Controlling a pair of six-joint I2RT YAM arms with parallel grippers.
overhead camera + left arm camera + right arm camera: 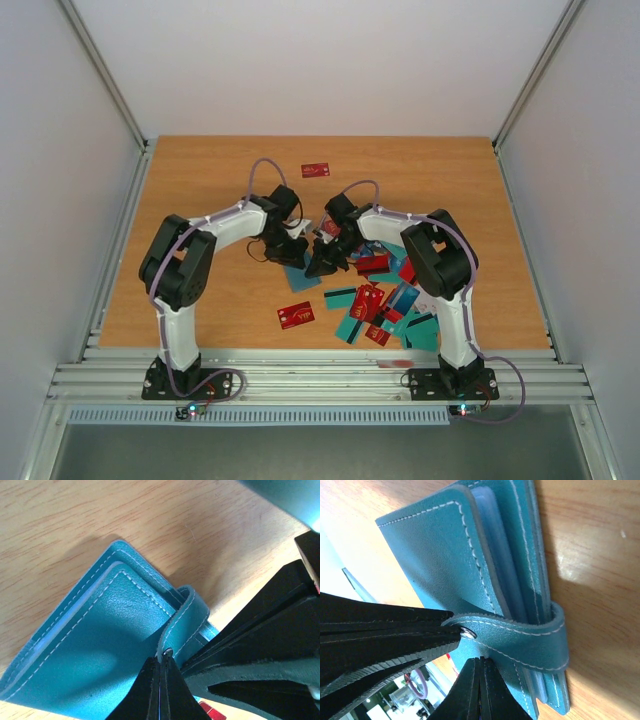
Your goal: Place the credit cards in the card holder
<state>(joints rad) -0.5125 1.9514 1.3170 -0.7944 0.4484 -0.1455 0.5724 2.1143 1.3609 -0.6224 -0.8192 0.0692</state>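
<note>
Teal stitched-leather card holder (100, 645) lies folded on the wooden table (200, 180), just beside the scattered credit cards (385, 300). Left gripper (160, 666) pinches its snap strap (530, 640) end; right gripper (480, 666) fingers are pressed together, tips touching the strap edge.

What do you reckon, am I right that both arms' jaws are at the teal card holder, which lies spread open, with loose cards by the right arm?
Not quite. The card holder is folded shut, not spread open; the right wrist view shows its strap looped around the edge. Both arms' jaws are at it, and the credit cards lie by the right arm.
</note>
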